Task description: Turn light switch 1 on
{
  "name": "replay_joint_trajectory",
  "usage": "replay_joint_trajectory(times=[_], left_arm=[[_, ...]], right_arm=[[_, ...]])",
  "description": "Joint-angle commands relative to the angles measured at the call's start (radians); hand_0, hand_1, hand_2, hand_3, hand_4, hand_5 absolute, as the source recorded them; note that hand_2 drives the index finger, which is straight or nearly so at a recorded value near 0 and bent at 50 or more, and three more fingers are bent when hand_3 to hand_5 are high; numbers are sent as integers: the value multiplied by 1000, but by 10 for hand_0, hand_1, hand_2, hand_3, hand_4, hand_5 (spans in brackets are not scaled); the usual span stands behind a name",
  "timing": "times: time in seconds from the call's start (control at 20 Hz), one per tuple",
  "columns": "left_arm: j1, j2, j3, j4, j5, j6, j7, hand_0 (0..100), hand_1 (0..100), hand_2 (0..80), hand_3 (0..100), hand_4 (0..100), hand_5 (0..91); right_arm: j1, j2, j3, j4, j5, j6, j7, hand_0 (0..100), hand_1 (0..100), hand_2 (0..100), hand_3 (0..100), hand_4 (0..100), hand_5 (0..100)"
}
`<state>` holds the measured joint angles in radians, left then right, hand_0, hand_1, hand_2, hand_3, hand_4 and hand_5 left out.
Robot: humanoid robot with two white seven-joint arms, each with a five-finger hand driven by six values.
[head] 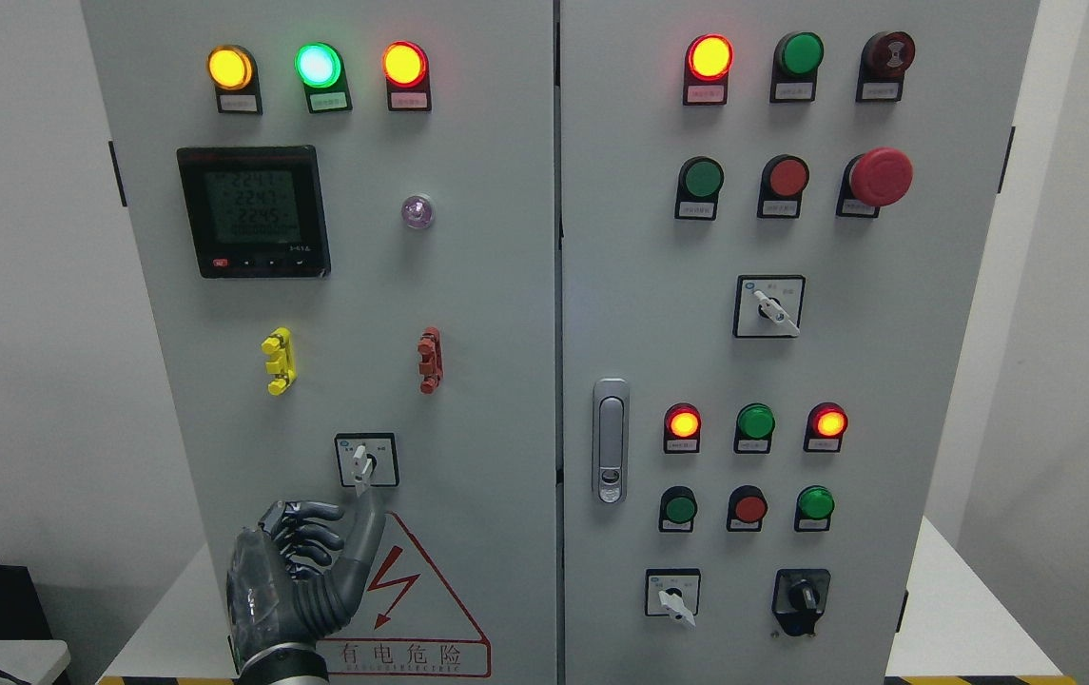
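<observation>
A rotary selector switch (365, 460) with a white lever in a black square frame sits low on the left cabinet door (468, 285); the lever points almost straight down. My left hand (316, 561) rises from the bottom edge just below it. Its four fingers (301, 533) are curled in and hold nothing. The thumb (368, 521) sticks up, and its tip reaches the lever's lower end. Three lamps at the top of this door glow: amber (230, 68), green (319, 65) and red (404, 64). My right arm does not show.
A digital meter (252, 211), a yellow clip (278, 361) and a red clip (430, 360) sit above the switch. A red hazard triangle (420, 609) lies beside my hand. The right door carries a latch handle (610, 440), several buttons, lamps, a red emergency stop (880, 177) and more selectors.
</observation>
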<state>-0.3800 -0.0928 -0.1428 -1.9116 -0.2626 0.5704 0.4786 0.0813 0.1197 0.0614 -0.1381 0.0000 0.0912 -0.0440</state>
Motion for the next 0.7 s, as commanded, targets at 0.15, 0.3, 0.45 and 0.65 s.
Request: replay_joint_trajectory(times=[0.15,0.3,0.45,0.65], left_arm=[[-10,-7,-14,32,13,0,25,92,517,529,774,786,720],[-13,-7,-14,32,13,0,28,96,516,529,773,785,719],[-14,-7,-12,32,13,0,28,98,516,529,772,783,719],[-34,-10,-9,34,16,0,26,99,517,530,771,782,719]], right_arm=[[0,0,0,0,-17,-1,0,120,389,0,0,0,0],[0,0,0,0,-18,-1,0,120,389,0,0,0,0],[0,0,0,0,-18,-1,0,120,389,0,0,0,0],[0,0,0,0,-17,-1,0,120,389,0,0,0,0]])
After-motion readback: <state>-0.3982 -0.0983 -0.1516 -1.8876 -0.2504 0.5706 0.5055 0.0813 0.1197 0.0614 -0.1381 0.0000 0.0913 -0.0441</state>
